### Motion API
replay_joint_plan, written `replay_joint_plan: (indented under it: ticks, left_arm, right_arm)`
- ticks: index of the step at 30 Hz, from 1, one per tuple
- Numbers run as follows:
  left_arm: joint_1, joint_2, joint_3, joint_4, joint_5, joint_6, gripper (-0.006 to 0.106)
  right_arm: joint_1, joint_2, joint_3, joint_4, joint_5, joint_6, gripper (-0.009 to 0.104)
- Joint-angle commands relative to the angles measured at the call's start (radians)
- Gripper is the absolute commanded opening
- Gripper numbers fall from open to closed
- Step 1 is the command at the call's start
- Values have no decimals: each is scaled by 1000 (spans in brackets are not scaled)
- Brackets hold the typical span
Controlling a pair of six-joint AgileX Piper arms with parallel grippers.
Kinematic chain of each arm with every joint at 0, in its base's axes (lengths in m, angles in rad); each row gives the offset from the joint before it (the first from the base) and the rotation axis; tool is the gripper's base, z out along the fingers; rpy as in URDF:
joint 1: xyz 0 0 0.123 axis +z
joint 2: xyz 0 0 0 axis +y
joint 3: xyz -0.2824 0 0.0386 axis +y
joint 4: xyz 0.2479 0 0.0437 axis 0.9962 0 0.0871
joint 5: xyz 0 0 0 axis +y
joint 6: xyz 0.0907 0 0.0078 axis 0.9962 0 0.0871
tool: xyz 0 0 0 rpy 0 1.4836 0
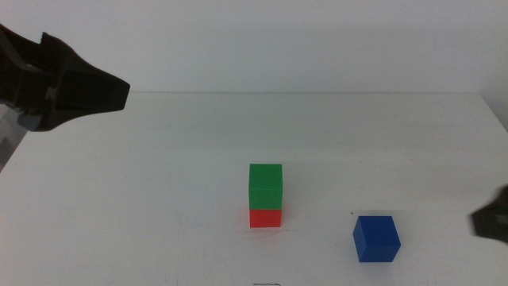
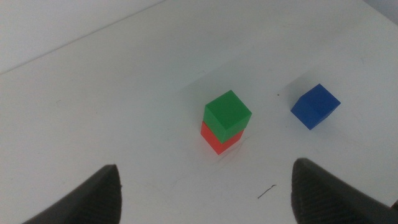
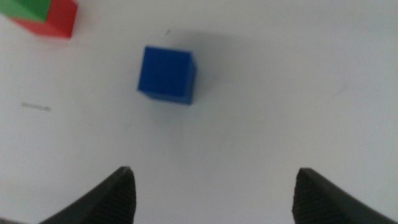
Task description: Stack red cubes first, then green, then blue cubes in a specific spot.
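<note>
The green cube (image 1: 266,186) sits squarely on top of the red cube (image 1: 265,218) near the middle of the table; the pair also shows as green (image 2: 227,111) over red (image 2: 219,139) in the left wrist view. To their right the blue cube (image 1: 376,238) lies alone on the table, also seen as blue cube (image 3: 166,74). My left gripper (image 2: 205,193) is open, raised at the far left, well away from the stack. My right gripper (image 3: 211,196) is open, low at the right edge, a short way from the blue cube.
The white table (image 1: 159,199) ends at a back edge against a pale wall. A small dark mark (image 2: 267,191) lies on the table near the stack. The right arm's tip (image 1: 494,216) shows at the picture's right edge.
</note>
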Motion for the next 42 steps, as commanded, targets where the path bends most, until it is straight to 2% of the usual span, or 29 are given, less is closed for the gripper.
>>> replay_joint_plan:
  ticks: [1, 5, 8, 10, 13, 18, 24, 31, 42]
  left_arm:
    - [-1, -11, -22, -46, -55, 0, 94]
    - [-1, -11, -22, -46, -55, 0, 94]
    - [-1, -11, -22, -46, -55, 0, 94]
    - [-1, -11, -22, -46, -55, 0, 94]
    - [-1, -11, -22, -46, -55, 0, 94]
    - [-1, -11, -22, -46, -55, 0, 94]
    - [-1, -11, -22, -46, -55, 0, 94]
    - [-1, -11, -22, -46, -55, 0, 94]
    - [-1, -11, -22, -46, -55, 0, 94]
  right_arm:
    - [56, 69, -51, -7, -22, 62, 64]
    - [204, 193, -61, -8, -56, 174, 64]
    - [261, 285, -74, -3, -87, 225, 64]
    - [261, 353, -101, -13, -94, 289, 64]
    - [259, 454, -147, -62, -93, 353, 65]
    - [251, 576, -189, -113, -94, 376, 71]
    - [238, 657, -199, -117, -133, 375, 80]
    - [190, 719, -199, -121, -175, 381, 81]
    - [190, 775, -199, -114, -245, 378, 81]
